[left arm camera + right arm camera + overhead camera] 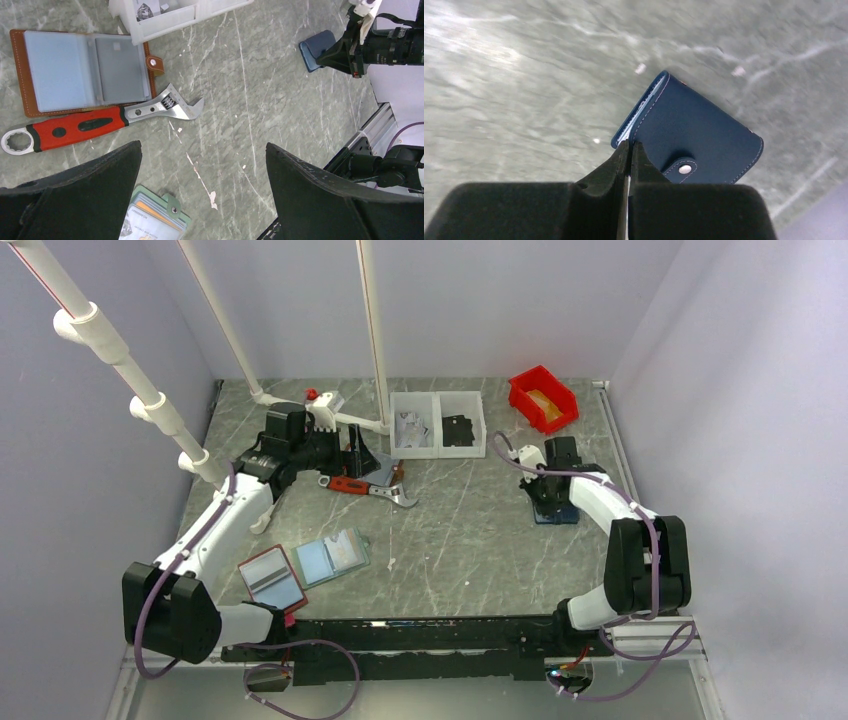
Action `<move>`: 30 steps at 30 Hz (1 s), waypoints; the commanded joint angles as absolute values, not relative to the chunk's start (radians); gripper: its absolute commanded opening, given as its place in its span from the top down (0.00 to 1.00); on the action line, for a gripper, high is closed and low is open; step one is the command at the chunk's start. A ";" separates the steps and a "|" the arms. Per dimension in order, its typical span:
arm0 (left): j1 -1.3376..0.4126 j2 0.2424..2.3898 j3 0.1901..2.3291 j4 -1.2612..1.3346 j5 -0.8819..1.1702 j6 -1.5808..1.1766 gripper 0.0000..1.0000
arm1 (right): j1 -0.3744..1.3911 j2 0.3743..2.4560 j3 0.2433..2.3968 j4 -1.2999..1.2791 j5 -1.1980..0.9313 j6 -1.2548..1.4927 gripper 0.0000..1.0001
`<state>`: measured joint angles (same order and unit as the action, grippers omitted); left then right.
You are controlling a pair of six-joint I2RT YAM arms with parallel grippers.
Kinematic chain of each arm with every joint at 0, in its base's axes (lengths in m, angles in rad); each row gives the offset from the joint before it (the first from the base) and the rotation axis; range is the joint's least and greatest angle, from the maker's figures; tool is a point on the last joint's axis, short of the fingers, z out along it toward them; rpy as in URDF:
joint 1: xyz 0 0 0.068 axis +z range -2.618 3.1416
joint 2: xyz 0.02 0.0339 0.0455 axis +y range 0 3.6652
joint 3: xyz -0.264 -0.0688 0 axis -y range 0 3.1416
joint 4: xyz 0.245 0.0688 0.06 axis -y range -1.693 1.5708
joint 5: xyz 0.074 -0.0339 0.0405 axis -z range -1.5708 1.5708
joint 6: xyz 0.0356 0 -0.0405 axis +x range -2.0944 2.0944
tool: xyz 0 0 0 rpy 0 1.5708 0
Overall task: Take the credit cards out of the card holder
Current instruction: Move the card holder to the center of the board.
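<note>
Right wrist view shows your right hand [629,150] squeezed shut, tips touching the left edge of the closed navy card holder [696,127]. It lies on the surface [524,75], just ahead and right. Your left hand [202,147], wide open, is far off.

Grey marbled table [460,540]. Far edge: white two-compartment plastic bin [437,425], red plastic bin [543,398] to its right. Centre-left: red-handled adjustable wrench [95,120] just beside open brown-edged card holder [80,70]. Near-left: red-edged card holder [272,578] just beside green-edged card holder [333,557], both open. Right: closed navy blue card holder [704,130].
</note>
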<state>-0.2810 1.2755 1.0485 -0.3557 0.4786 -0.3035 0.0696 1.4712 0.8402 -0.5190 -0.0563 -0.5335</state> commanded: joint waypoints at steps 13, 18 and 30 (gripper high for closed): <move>-0.281 1.312 1.046 -0.306 0.579 -0.276 0.01 | 0.378 1.598 0.931 -0.680 -0.605 -0.568 1.00; -0.281 1.329 1.048 -0.302 0.612 -0.270 0.02 | 0.511 1.644 0.964 -0.769 -0.656 -0.670 0.99; -0.281 1.381 1.042 -0.256 0.758 -0.274 0.06 | 0.502 1.536 1.024 -0.994 -0.830 -0.892 0.56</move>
<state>-0.2810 1.3643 1.0485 -0.3161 0.6624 -0.2928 0.5388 1.6154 0.9810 -0.8936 -0.7246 -0.7864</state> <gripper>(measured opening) 0.953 0.411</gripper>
